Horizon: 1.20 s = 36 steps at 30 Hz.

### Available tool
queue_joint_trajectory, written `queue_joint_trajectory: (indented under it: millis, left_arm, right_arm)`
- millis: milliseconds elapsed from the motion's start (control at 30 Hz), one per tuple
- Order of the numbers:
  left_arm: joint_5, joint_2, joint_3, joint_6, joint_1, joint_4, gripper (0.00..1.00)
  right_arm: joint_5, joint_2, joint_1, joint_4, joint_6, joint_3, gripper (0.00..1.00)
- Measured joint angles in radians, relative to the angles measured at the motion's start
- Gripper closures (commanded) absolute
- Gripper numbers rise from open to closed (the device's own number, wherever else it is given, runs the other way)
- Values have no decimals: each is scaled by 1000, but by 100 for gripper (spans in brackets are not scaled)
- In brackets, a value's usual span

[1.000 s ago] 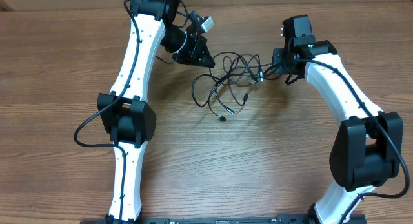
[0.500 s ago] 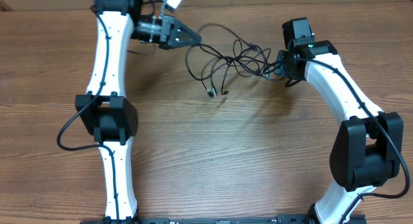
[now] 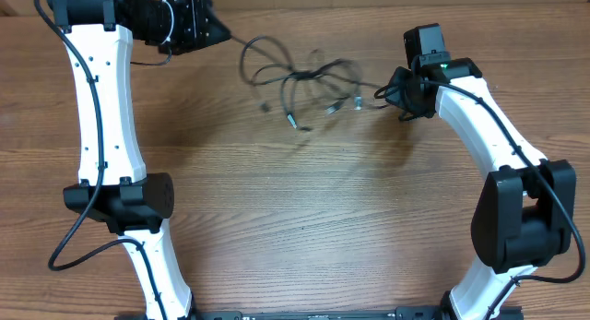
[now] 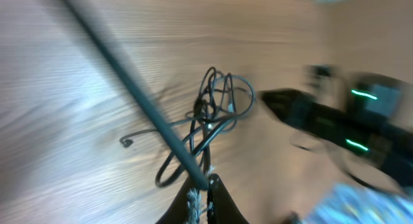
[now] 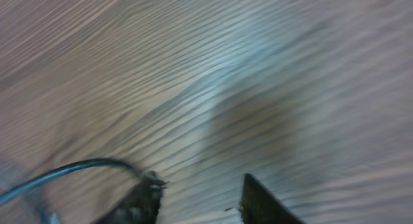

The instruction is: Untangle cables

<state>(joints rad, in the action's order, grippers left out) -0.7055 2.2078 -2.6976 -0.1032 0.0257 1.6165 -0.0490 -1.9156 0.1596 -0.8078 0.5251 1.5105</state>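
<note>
Left gripper (image 4: 205,184) is clamped tight on one strand of the cables (image 3: 309,80), and that strand runs taut away from its tips. The right gripper (image 5: 200,186) stands partly open with nothing between its jaws. One strand curves up to one finger (image 5: 146,195), but the blur hides whether it touches.

The cables hang as a loose knot at 12 o'clock above the table (image 3: 304,219), between the two grippers. The left gripper is off at the knot's 10 o'clock, and the right one is just beside it at 3 o'clock. A few plug ends (image 3: 293,124) trail out toward the knot's 6 o'clock.

The step in hand looks like drawing one cord out of the knot toward 10 o'clock. With the far side let go, the whole bundle may simply follow the pull. The next move probably calls for the right gripper to pin or take hold of the knot again.

Every view is smeared, so the cords cannot be counted or their crossings traced. The right wrist view shows little beyond wood grain and its own fingertips.
</note>
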Motion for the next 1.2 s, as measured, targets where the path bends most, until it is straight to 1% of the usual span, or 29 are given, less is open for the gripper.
queue_joint_trajectory:
  millis: [33,67,100,133,167,233,300,333,367,400,467,567,600,667,700,767,867,933,1033,1200]
  left_arm:
    - [79,0,2,-32,-10,15,96]
    - [132,1,8,-53,-16,20,96]
    - [224,1,22,-82,-33,30,96]
    - [291,2,31,-102,-52,34,96]
    - [328,2,37,-110,-66,34,96]
    - [423,2,56,-134,-113,34,96]
    - [453,2,64,-139,-140,33,96]
    - [456,2,67,-137,-151,32,96]
    - [435,2,68,-119,-170,21,96]
    - [420,2,68,-105,-175,17,96]
    - [312,2,68,-16,-195,-3,96]
    - [129,2,65,127,-212,-13,96]
    - [85,2,60,158,-216,-16,96]
    - [19,2,40,185,-221,-49,96]
    - [19,1,26,166,-222,-77,96]
    - [85,-7,4,51,-222,-88,96]
    - [262,-15,-3,-87,-228,-30,96]
    - [345,-15,-3,-136,-233,-7,96]
    - [430,-14,-4,-189,-242,-5,96]
    - [486,-14,-4,-233,-242,-7,96]
  right_arm:
    - [47,0,-3,5,-17,0,40]
    - [84,0,-4,10,-31,-1,31]
    - [140,0,-7,14,-43,-2,24]
    - [175,0,-8,14,-62,-2,21]
    - [201,0,-8,14,-70,-3,17]
    - [268,0,-9,14,-93,-6,12]
    - [323,0,-9,16,-122,-6,9]
    - [370,0,-9,21,-147,-6,6]
    - [431,0,-8,31,-168,-6,3]
    - [448,0,-8,34,-183,-6,0]
    - [498,0,-6,40,-205,-6,0]
    - [512,0,-2,39,-212,-6,0]
    - [511,0,-2,37,-212,-6,0]
    - [501,0,-1,34,-207,-6,0]
    - [493,0,-1,31,-203,-6,0]
    - [486,0,-1,33,-191,-6,0]
    - [483,0,-1,37,-165,-6,0]
    - [489,0,0,38,-155,-6,0]
    - [520,0,5,37,-146,-6,0]
    - [545,0,43,35,-145,-6,0]
